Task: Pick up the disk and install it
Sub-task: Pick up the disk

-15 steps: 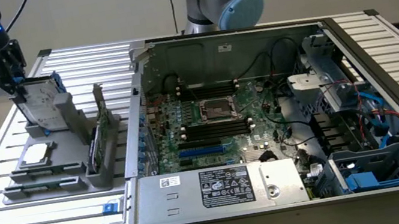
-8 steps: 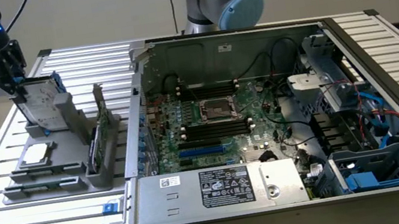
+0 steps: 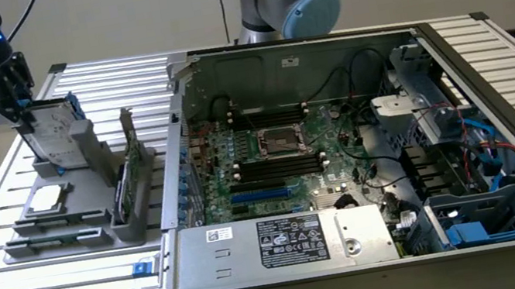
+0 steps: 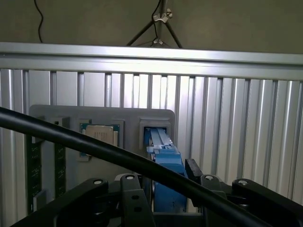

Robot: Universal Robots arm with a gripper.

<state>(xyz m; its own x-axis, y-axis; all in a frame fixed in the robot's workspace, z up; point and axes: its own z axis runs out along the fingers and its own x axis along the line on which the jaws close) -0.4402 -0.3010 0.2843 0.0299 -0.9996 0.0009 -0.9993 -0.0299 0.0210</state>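
Observation:
The disk (image 3: 55,135), a silver-grey drive with a white label and blue rails, stands upright in its slot at the back of the grey parts holder (image 3: 70,243), on the exterior view's left. My gripper (image 3: 18,102) comes down on its top edge, one finger on each side. In the wrist view the disk's blue rail (image 4: 163,158) sits between the black fingers of the gripper (image 4: 166,182), which press against it. The disk still rests in the holder.
The holder also carries a square processor chip (image 3: 44,199) and upright memory sticks (image 3: 124,184). The open computer case (image 3: 340,138) lies to the exterior view's right, with a blue drive bay (image 3: 481,226) at its near corner. A black cable (image 4: 94,146) crosses the wrist view.

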